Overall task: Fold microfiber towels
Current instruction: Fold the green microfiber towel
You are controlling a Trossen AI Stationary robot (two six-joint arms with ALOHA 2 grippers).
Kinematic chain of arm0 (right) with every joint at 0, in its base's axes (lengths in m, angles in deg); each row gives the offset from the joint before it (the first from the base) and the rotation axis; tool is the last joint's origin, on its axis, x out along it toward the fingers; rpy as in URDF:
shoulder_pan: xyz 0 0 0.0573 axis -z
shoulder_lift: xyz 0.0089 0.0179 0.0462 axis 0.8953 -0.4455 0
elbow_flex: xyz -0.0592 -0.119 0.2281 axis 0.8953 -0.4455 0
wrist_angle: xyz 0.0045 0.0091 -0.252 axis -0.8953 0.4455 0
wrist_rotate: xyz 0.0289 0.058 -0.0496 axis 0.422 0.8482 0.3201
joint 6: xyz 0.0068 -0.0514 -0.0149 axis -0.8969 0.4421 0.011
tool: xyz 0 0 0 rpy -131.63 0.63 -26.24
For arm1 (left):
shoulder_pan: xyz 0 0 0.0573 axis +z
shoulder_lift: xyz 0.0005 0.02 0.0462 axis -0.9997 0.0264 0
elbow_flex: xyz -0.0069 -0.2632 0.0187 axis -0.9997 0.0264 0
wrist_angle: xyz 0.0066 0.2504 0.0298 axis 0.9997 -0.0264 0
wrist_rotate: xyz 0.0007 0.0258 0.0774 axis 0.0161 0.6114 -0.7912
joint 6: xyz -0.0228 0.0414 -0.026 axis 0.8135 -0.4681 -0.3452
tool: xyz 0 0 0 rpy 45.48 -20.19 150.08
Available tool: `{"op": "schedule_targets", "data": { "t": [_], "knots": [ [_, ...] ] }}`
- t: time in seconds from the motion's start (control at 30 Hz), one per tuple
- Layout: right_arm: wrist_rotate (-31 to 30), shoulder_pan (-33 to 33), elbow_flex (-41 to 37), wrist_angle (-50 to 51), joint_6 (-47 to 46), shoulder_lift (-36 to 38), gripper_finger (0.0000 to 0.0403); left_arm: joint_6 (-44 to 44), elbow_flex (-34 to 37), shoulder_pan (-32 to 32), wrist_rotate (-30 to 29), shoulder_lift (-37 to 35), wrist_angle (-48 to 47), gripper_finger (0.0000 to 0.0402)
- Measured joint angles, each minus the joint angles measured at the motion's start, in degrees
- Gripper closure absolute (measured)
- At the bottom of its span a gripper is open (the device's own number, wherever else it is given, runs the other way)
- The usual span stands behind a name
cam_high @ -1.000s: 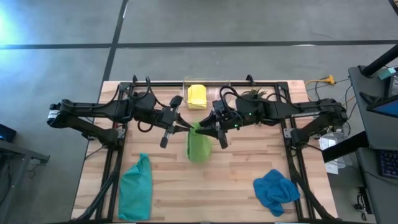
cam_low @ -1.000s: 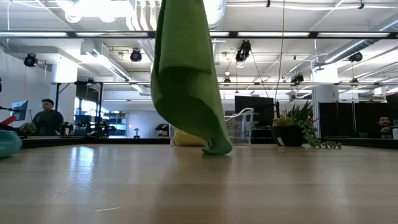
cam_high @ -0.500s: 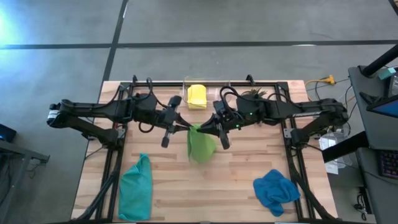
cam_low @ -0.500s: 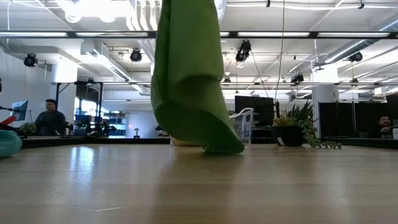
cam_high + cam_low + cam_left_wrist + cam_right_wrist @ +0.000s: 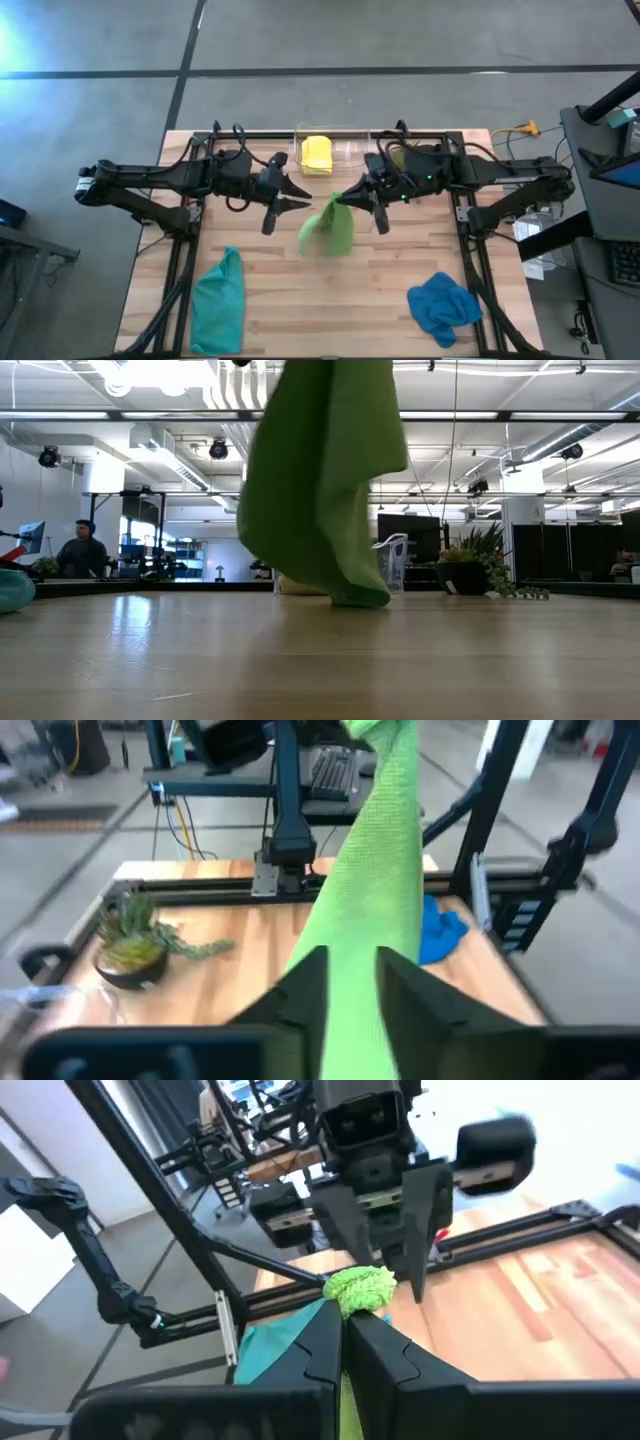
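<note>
The lime green towel (image 5: pixel 330 232) hangs below my right gripper (image 5: pixel 345 203), which is shut on it high over the table's middle. In the low view its lower end (image 5: pixel 355 597) seems to touch the table. My left gripper (image 5: pixel 299 200) stands open just left of the towel's top, level and pointing at it, touching nothing. In the left wrist view the towel (image 5: pixel 380 870) shows beyond the parted fingers. The yellow towel (image 5: pixel 317 153) lies at the far edge, the teal towel (image 5: pixel 220 298) near left and the blue towel (image 5: pixel 443 305) near right. My right gripper pinches a bunched top part of the lime green towel (image 5: pixel 360 1288) between its two fingers. The fingers come nearly level from the table's right side. The towel hangs slack below them in several loose folds, its lower end at the table.
A clear bin (image 5: pixel 385 565) at the far edge holds the yellow towel. A small potted plant (image 5: pixel 480 565) stands at the far right, under my right arm. Bare wood (image 5: pixel 330 300) lies between the teal and blue towels. People show in the room behind.
My left gripper has rolled, opened and let go of the lime green towel. My right gripper has drawn back toward the table's right edge and slightly up with the towel's top. The towel has swung right and now hangs from my right gripper alone.
</note>
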Motion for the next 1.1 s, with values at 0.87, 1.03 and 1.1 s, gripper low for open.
{"op": "schedule_targets", "data": {
  "t": [0.87,1.03,1.1],
  "knots": [
    [-17.38,1.45,0.23,2.1,4.15,2.19,0.0394,25.3,0.15,-1.3,0.62,14.89,2.99,0.0123],
    [-17.5,3.35,1.32,3.41,4.57,2.61,0.0394,24.9,0.15,-2.2,-0.79,16.84,0.14,0.0123],
    [-18.27,4.04,2.08,5.47,5.15,2.9,0.0394,24.91,0.24,-2.37,-0.73,18.27,-0.48,0.0123]
  ]
}}
